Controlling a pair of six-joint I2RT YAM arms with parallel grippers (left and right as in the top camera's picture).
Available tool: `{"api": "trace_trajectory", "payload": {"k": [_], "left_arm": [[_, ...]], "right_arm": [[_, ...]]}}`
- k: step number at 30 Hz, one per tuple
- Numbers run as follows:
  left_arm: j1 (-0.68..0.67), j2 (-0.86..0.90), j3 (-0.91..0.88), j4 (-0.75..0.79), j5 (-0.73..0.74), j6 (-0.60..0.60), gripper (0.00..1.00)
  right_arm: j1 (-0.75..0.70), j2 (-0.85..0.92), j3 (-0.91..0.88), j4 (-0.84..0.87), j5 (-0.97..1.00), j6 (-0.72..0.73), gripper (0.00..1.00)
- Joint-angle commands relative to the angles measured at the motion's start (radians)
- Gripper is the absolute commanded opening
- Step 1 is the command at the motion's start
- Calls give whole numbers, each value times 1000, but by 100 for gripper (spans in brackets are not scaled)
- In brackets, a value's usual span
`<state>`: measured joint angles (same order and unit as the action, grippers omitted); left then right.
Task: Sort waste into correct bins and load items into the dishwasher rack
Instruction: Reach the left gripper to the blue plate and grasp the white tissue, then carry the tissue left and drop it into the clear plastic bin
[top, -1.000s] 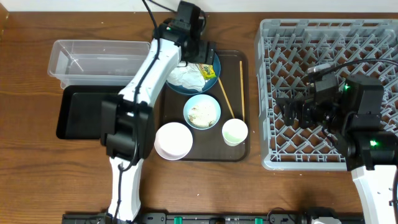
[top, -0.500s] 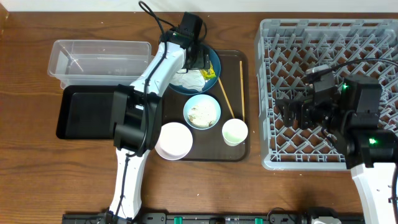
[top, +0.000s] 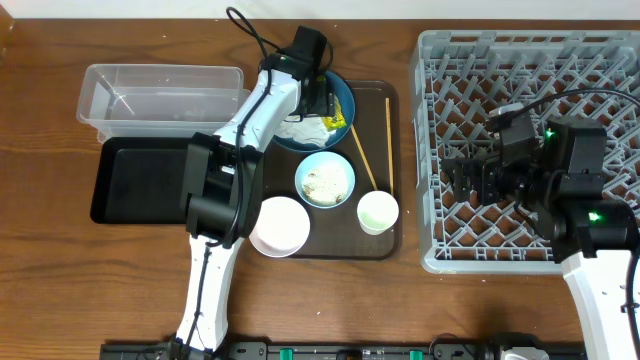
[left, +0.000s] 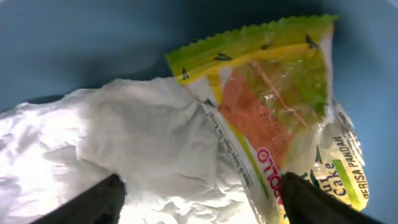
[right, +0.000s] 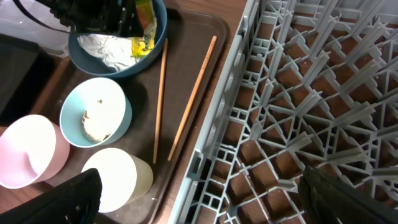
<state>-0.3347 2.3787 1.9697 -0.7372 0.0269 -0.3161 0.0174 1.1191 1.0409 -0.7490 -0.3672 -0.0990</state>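
Note:
My left gripper (left: 202, 202) is low over the dark blue plate (top: 343, 93), open, its fingertips (left: 106, 199) straddling the crumpled white tissue (left: 143, 143) and the edge of the yellow-green and orange wrapper (left: 280, 93). Nothing is lifted. On the brown tray, the light blue bowl (top: 325, 180) holds food scraps (right: 96, 124). The white bowl (top: 279, 226), the small cup (top: 378, 212) and the two chopsticks (top: 388, 130) lie near it. My right gripper (right: 214, 199) hangs open and empty over the left side of the grey dishwasher rack (top: 530, 60).
A clear tub (top: 160, 95) and a shallow black tray (top: 140, 180) sit left of the dark brown serving tray (top: 390, 240). The left arm reaches across the tub's right end. Bare wooden table shows along the front edge.
My left gripper has come down onto the plate around the tissue and wrapper, and its jaws have narrowed a little. The right arm has hardly moved.

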Motion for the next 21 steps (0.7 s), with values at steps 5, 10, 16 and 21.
{"api": "trace_trajectory", "payload": {"k": [5, 10, 16, 21], "left_arm": [[2, 21, -41, -1, -14, 0, 72], [2, 21, -42, 4, -13, 0, 39], [2, 11, -41, 4, -13, 0, 6], [9, -79, -30, -13, -10, 0, 6]], "right_arm": [[8, 2, 16, -3, -4, -7, 99], [8, 2, 16, -3, -4, -6, 99], [8, 2, 16, -3, -4, -6, 99], [8, 2, 16, -3, -4, -7, 99]]}}
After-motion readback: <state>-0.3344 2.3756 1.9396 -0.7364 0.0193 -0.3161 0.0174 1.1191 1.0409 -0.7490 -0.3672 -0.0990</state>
